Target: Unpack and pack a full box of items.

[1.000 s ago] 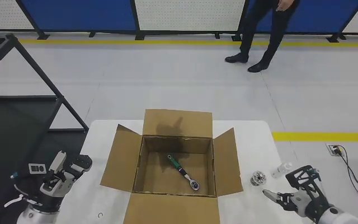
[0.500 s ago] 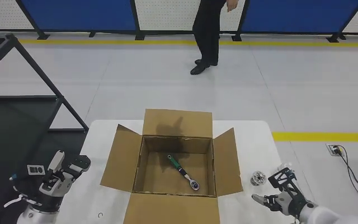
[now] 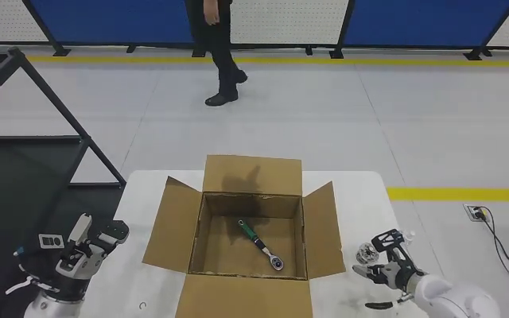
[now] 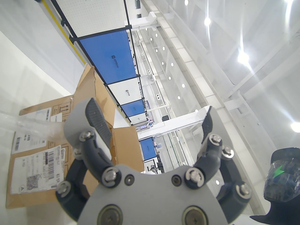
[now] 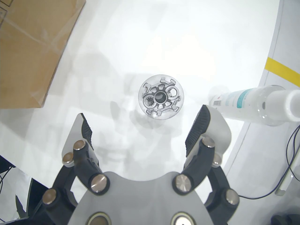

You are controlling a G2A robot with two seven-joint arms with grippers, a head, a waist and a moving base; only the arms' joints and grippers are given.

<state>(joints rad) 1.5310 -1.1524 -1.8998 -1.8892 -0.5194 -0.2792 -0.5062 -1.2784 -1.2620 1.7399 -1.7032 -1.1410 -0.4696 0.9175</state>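
Cardboard box (image 3: 169, 226) sits open mid-table, all four flaps splayed outward. On its floor lies a ratchet wrench (image 3: 260, 244) with a green handle, set diagonally, metal head toward the robot's side.

The white table (image 3: 362, 199) carries two loose items to the right of the box. A round metal part (image 5: 161, 97) lies flat, apart from the box's right flap. It looks like a geared hub, though the detail is hard to make out. A white bottle (image 5: 252, 105) with a clear cap stands upright near the table's right edge.

The right gripper (image 5: 143, 125) hangs over the table with the metal part just ahead of its fingertips and not touching them. Its jaws are spread wide with nothing between them, and one finger is just beside the bottle's base.

The left gripper (image 4: 151, 114) is at the table's left side, apart from the box and tilted upward. Its jaws are spread and empty.
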